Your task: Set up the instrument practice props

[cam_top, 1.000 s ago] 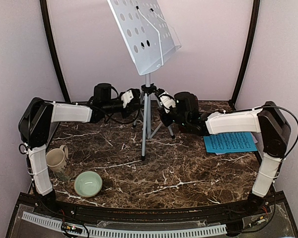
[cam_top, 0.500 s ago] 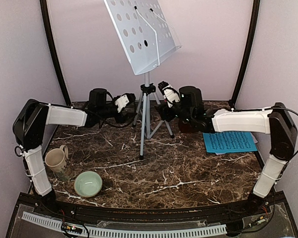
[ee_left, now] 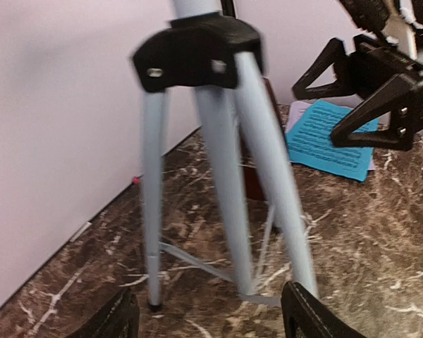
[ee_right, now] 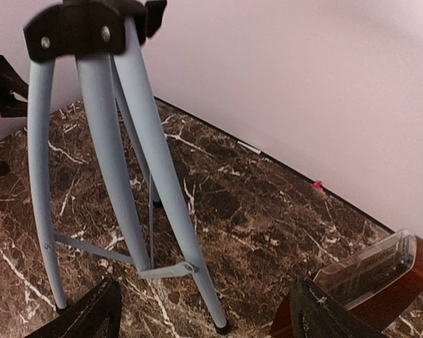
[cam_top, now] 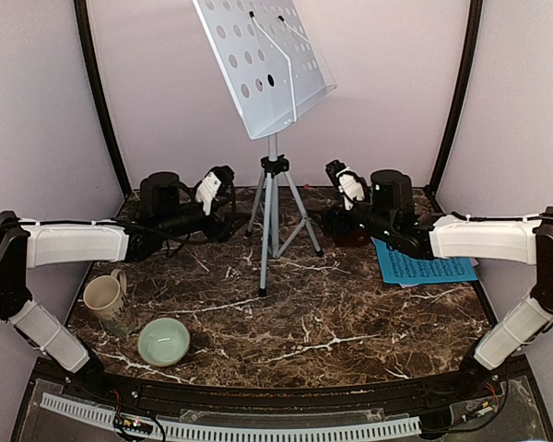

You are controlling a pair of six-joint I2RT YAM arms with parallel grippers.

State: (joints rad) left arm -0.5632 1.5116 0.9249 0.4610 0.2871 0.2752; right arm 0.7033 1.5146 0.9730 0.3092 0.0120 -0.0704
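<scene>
music stand [cam_top: 273, 152] upright on its three legs at the back middle of the counter [cam_top: 332, 313], between the two arms and touching neither. left tool [cam_top: 217, 184] spread wide, nothing in it; right tool [cam_top: 344, 180] likewise spread and empty, each near a leg but apart from it. risks, as judged: the stand looks top-heavy, with a broad tilted desk on one thin pole over a narrow tripod, so a brush from either arm against a leg or the hub could tip it toward the wall or onto the counter. legs are smooth pale metal tubes, round, joined by a black plastic hub and thin cross braces; a pinch there would likely slide. desk is white sheet, perforated with round holes, with a wire retainer across it. metronome [ee_right: 366, 278] sits just beside the right tool, dark red with a clear ribbed front, standing upright; a careless sweep could knock it. blue page [cam_top: 424, 265] lies flat at the right edge, thin and hard to lift off polished marble. beige mug [cam_top: 103, 296] and green bowl [cam_top: 163, 341] sit front left, well apart.
</scene>
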